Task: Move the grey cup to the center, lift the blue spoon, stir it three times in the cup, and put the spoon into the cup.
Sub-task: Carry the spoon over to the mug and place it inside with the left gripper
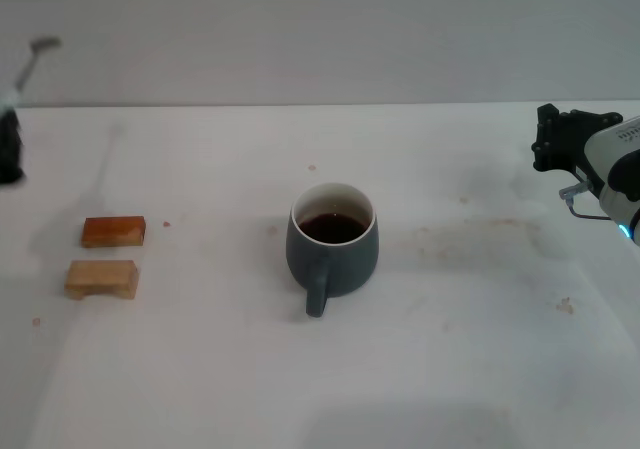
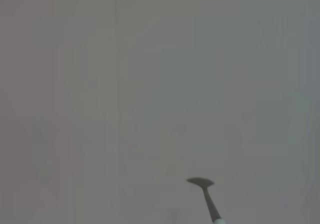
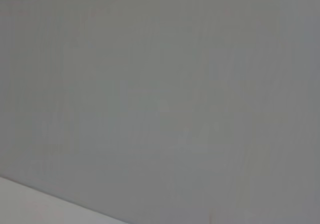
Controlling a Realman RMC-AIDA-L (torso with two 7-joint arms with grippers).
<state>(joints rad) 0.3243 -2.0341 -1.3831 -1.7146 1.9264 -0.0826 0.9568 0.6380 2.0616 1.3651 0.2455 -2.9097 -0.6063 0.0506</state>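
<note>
The grey cup [image 1: 333,246] stands in the middle of the table with its handle toward me and dark liquid inside. My left gripper [image 1: 8,144] is at the far left edge, raised off the table and shut on the blue spoon [image 1: 28,66], which points up and away with its metal bowl on top. The left wrist view shows the spoon's grey bowl and neck [image 2: 205,191] against the plain wall. My right gripper [image 1: 550,139] hangs at the far right edge, well away from the cup, with nothing seen in it.
An orange-brown block [image 1: 113,231] and a tan wooden block [image 1: 101,278] lie on the white table [image 1: 470,369] at the left, between the left gripper and the cup. The table's far edge meets a plain wall [image 3: 160,84].
</note>
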